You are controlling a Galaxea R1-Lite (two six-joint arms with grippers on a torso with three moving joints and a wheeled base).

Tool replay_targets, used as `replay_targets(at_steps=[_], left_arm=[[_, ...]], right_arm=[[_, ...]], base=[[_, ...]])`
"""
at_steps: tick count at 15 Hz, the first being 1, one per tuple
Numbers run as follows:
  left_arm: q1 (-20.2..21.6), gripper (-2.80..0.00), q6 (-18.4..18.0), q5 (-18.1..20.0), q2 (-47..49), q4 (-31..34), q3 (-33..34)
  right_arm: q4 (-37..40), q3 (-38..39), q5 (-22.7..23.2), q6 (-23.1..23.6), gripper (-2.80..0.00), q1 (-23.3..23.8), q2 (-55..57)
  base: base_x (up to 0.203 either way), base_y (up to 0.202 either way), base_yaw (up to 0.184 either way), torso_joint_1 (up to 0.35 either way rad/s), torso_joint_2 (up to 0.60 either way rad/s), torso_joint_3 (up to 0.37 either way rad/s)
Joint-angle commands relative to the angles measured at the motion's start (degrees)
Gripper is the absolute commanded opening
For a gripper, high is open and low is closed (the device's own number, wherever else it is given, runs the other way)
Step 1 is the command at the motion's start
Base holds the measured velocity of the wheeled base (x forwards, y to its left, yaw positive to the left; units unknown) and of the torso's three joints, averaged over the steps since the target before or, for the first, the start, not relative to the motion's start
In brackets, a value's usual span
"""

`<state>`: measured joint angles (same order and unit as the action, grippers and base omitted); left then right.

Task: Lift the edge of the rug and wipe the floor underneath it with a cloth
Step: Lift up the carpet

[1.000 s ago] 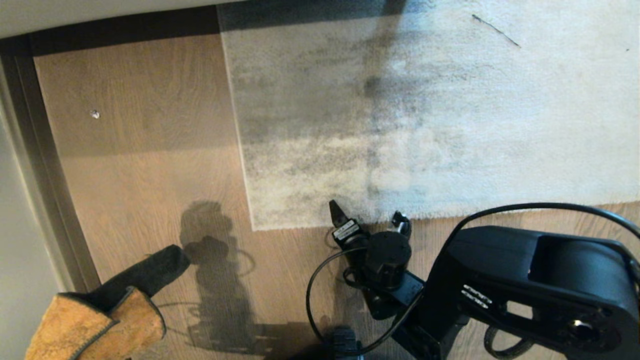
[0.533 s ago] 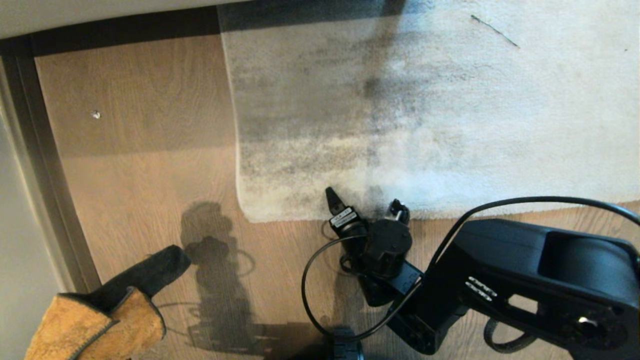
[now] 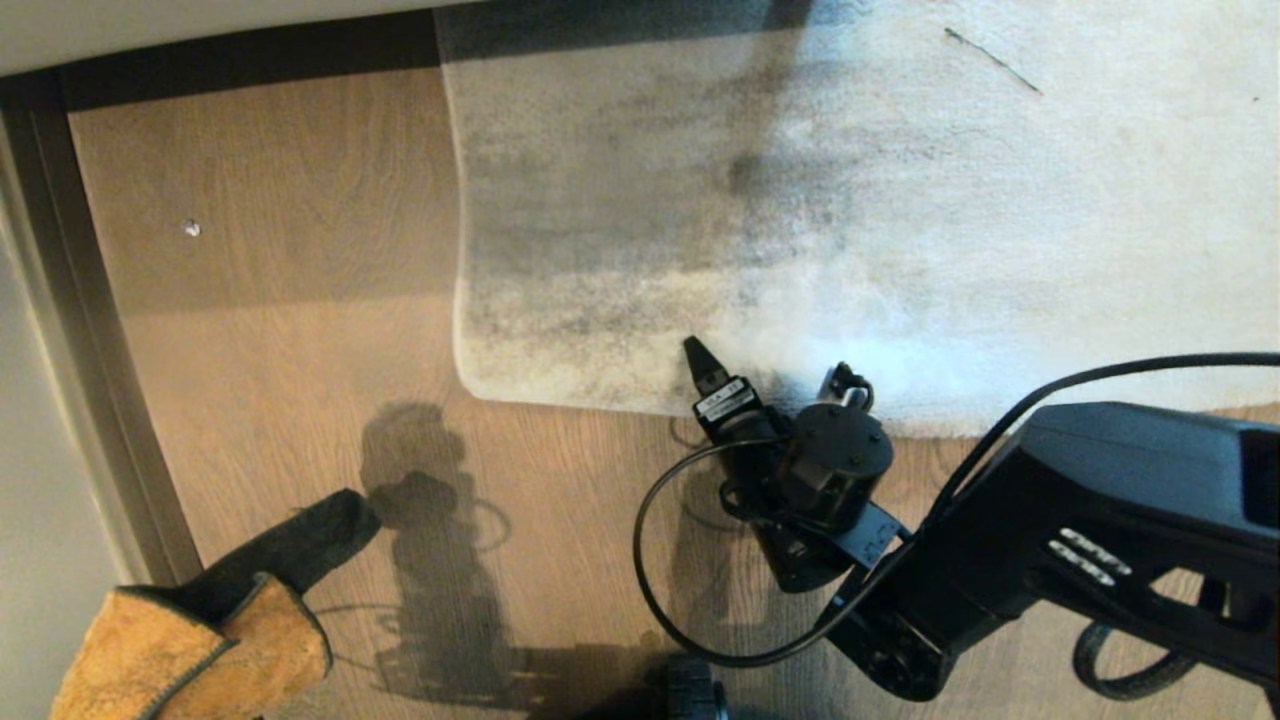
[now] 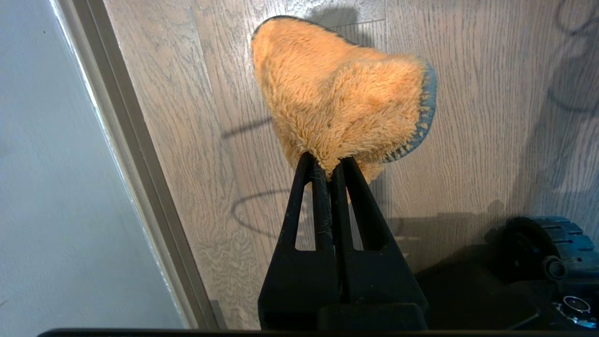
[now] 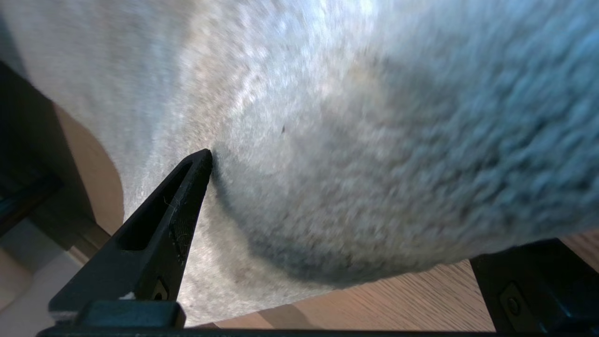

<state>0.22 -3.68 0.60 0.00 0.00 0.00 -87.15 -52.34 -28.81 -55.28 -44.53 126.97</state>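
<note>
The rug edge (image 3: 600,400), near the floor (image 3: 300,330), looks soft and floppy; best pinched by its corner. The right pincer (image 3: 775,375) gapes wide at it, gripping nothing. The left pincer (image 4: 330,166) pinches the cloth (image 4: 341,98).

Overhead head view; two close floor-facing wrist views

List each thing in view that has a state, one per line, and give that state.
Rug edge: raised off the floor, bulging between the right gripper's fingers.
Cloth: pinched in the left gripper, off the floor.
Left gripper: shut on the cloth, low at the left.
Right gripper: open, astride the rug edge.
Floor: bare beside the rug.
</note>
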Motion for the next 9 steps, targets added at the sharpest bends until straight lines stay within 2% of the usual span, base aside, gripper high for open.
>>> replay_targets(at_steps=[1, 6, 9], left_arm=[[0.04, -2.8, -0.01, 0.02, 0.0, 0.0, 0.0], [0.04, -2.8, -0.01, 0.02, 0.0, 0.0, 0.0], [0.04, -2.8, -0.01, 0.02, 0.0, 0.0, 0.0]], right_arm=[[-2.32, 1.72, -0.15, 0.41, 0.0, 0.06, -3.71], [-2.4, 7.76, 0.58, 4.12, 0.0, 1.62, -6.74], [-2.33, 10.64, 1.17, 5.86, 0.0, 5.29, -8.03]], base=[[0.0, 0.0, 0.0, 0.0, 0.0, 0.0], [0.0, 0.0, 0.0, 0.0, 0.0, 0.0], [0.0, 0.0, 0.0, 0.0, 0.0, 0.0]])
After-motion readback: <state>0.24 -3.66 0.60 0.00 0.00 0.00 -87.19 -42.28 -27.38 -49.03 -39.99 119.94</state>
